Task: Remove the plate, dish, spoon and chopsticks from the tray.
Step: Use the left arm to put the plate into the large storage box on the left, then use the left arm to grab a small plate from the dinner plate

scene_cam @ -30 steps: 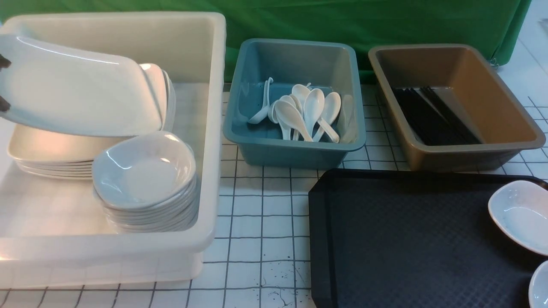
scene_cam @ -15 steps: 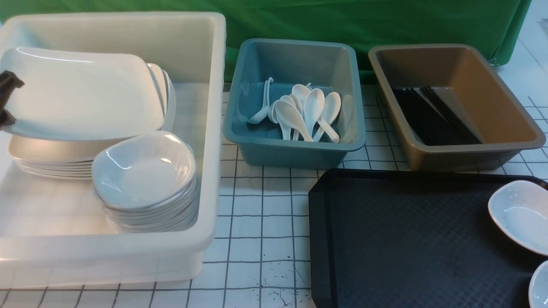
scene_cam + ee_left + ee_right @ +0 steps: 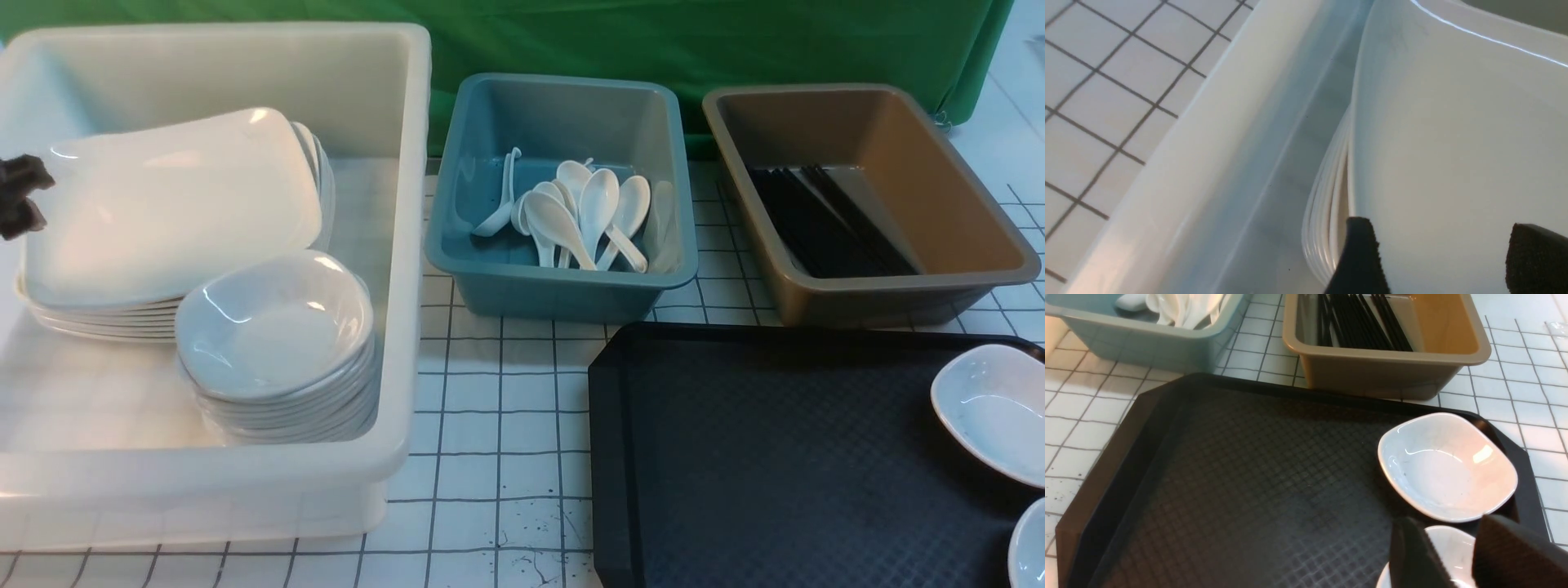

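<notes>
plate [image 3: 171, 204]: flat on the stack [image 3: 98, 322] in the white tub [image 3: 412, 245];
my left end effector [image 3: 1437, 228]: wide open, empty, at the plate's edge;
my right end effector [image 3: 1447, 528]: half open, empty, above the tray [image 3: 1229, 477]

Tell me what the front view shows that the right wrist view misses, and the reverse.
Front only: the white tub holding the plate atop a plate stack and a dish stack, with the left end effector open at the plate's edge. Right wrist only: the right end effector over the tray. Both: tray, one dish and part of a second dish, teal tub of spoons, brown tub of chopsticks.
</notes>
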